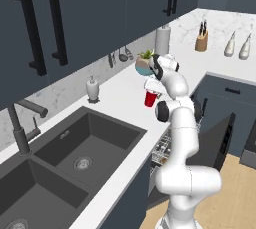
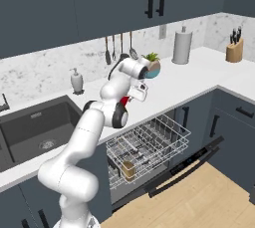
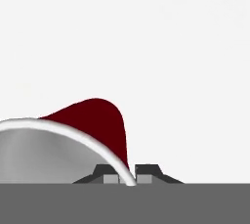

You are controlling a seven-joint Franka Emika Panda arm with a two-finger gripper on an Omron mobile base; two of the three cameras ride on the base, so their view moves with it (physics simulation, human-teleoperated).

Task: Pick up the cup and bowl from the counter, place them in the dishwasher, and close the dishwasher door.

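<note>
left base: red cup (image 1: 150,98) upright on the counter (image 1: 120,98), mouth up, by the plant pot (image 1: 143,64) | right base: dishwasher (image 2: 149,145) door down, rack out | hand: gripper (image 3: 128,175) clenched on cup's white rim, one finger inside, one outside | no writing legible

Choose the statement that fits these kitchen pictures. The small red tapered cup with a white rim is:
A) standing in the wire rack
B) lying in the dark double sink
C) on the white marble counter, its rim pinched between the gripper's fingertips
C: the hand view shows the gripper shut on the small red tapered cup's white rim, on the white marble counter.
</note>
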